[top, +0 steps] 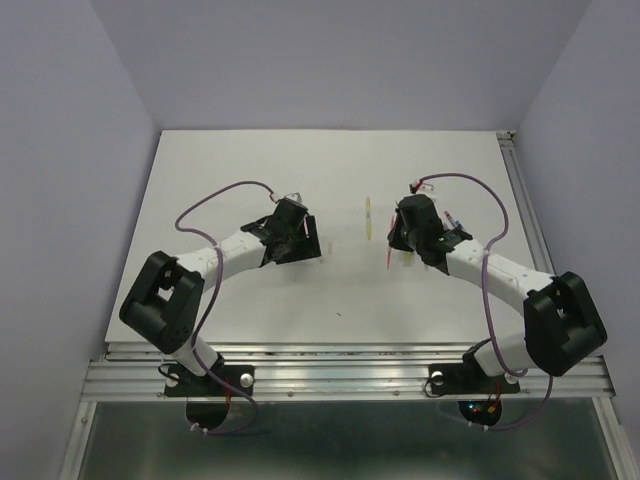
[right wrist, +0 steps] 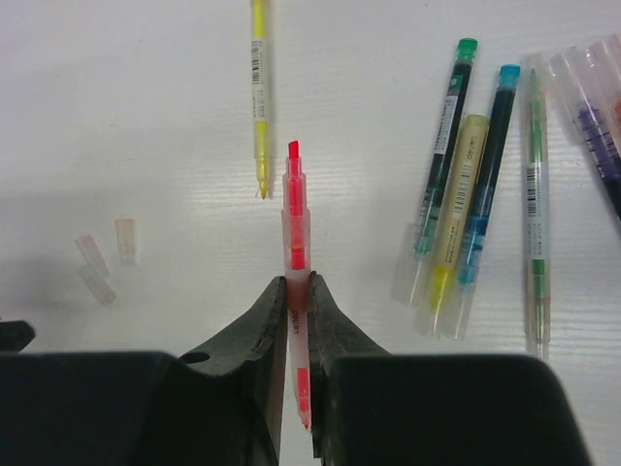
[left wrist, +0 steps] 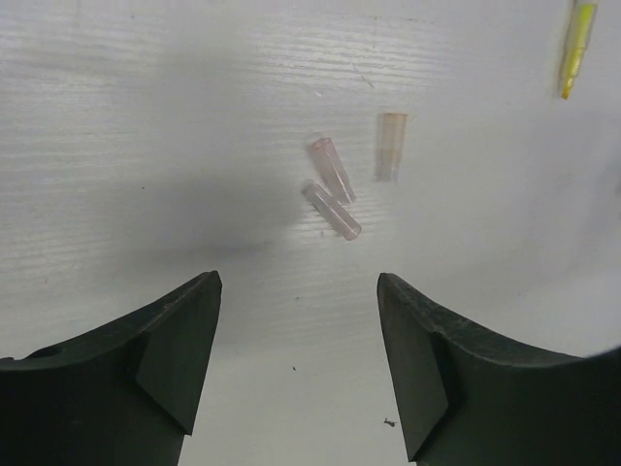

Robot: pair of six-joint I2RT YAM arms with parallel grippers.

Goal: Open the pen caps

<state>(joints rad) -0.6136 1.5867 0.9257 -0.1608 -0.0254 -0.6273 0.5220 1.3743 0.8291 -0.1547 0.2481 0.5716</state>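
**Colours on my feeds**

I saw a white worktop [left wrist: 146,116] with fine grain lines. The three loose pen caps [left wrist: 330,170] were pale translucent pink, one leaning peach. The red pen [right wrist: 296,194] was neon-bright; both the right claw [right wrist: 298,293] and the left claw [left wrist: 299,291] were black. The yellow pen [right wrist: 259,97] carried a black barcode.
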